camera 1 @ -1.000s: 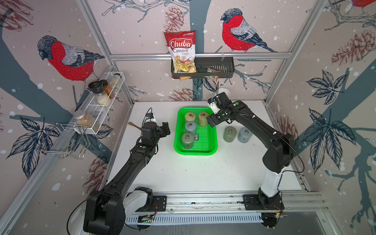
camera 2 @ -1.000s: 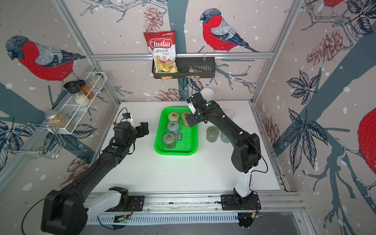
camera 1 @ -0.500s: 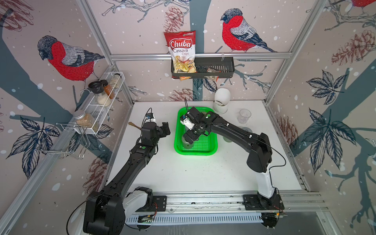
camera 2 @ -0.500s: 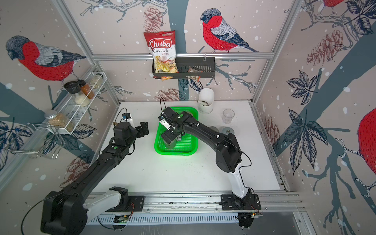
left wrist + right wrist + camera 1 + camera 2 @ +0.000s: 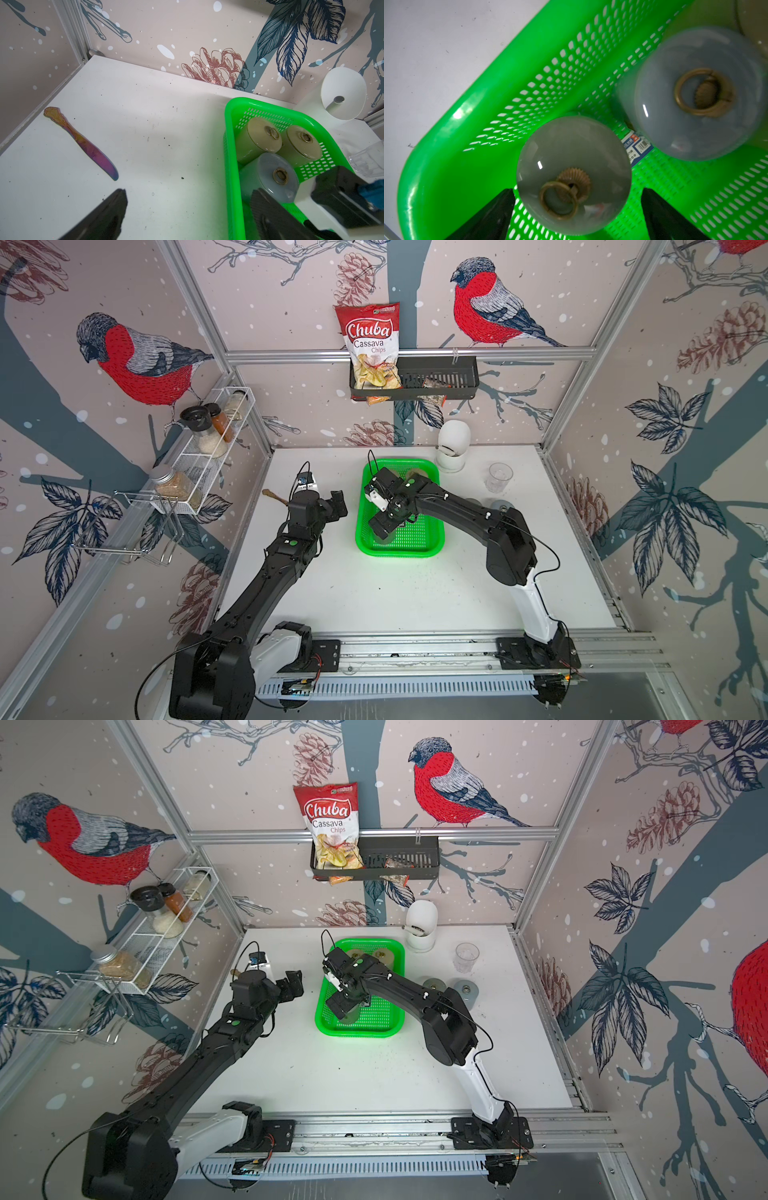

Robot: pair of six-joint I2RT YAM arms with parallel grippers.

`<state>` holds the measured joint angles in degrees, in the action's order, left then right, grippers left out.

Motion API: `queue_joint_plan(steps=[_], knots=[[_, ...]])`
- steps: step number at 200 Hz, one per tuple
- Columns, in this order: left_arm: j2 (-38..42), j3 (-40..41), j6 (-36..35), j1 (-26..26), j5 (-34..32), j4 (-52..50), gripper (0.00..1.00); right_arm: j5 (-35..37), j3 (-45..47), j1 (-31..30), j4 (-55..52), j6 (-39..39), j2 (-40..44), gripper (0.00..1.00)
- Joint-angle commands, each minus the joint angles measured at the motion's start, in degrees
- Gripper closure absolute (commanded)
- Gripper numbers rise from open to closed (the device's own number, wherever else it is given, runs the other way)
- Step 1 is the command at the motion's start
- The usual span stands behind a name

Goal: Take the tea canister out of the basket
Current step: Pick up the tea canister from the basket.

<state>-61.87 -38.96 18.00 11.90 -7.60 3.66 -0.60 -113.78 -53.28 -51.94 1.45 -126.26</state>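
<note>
The green basket (image 5: 399,551) (image 5: 358,1031) lies mid-table and holds several round tea canisters. In the right wrist view a grey-green canister (image 5: 574,166) with a brass ring stands in the basket's near-left part. My right gripper (image 5: 577,191) (image 5: 384,526) is open, one finger on each side of this canister and apart from it. A blue-grey canister (image 5: 695,93) stands just behind. Two beige-lidded canisters (image 5: 264,135) sit at the basket's back. My left gripper (image 5: 189,191) (image 5: 336,506) hangs open and empty just left of the basket's rim (image 5: 229,145).
Two more canisters (image 5: 434,984) (image 5: 466,990) stand on the table right of the basket, near a clear glass (image 5: 466,957) and a white holder (image 5: 422,928). A knife (image 5: 83,141) lies at far left. A black rack (image 5: 415,377) and wire shelf (image 5: 208,448) hang on the walls.
My right arm swung from the basket's back right corner across to its near-left part and now straddles the grey-green canister. The left arm has not moved.
</note>
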Motion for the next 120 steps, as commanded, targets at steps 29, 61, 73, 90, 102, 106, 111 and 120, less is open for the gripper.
queue_joint_plan(steps=[29,61,73,90,102,106,111,120], knots=[[0.44,0.46,-0.03,0.18,-0.68,1.04,0.03,-2.01,-0.97,0.5,2.72,0.22,-2.17,0.0],[0.37,0.49,-0.07,0.18,-0.83,1.02,0.03,-2.69,-1.74,0.72,2.75,-0.05,-3.44,0.03],[0.36,0.48,-0.04,0.23,-0.81,1.02,0.03,-2.98,-1.93,0.81,2.81,-0.13,-3.86,0.05],[0.37,0.47,-0.06,0.23,-0.85,0.96,0.03,-3.22,-2.37,0.89,2.81,-0.31,-4.34,0.06],[0.38,0.49,-0.08,0.23,-0.92,0.95,0.03,-3.27,-2.51,0.98,2.72,-0.46,-4.66,0.07],[0.36,0.49,-0.08,0.18,-0.96,0.99,0.03,-3.27,-2.55,0.98,2.73,-0.49,-4.74,0.07],[0.34,0.49,-0.14,0.23,-1.01,1.0,0.03,-3.35,-2.71,1.07,2.75,-0.46,-4.86,0.07],[0.34,0.54,-0.1,0.23,-0.93,1.0,0.03,-3.38,-2.86,1.12,2.81,-0.56,-5.09,0.08]])
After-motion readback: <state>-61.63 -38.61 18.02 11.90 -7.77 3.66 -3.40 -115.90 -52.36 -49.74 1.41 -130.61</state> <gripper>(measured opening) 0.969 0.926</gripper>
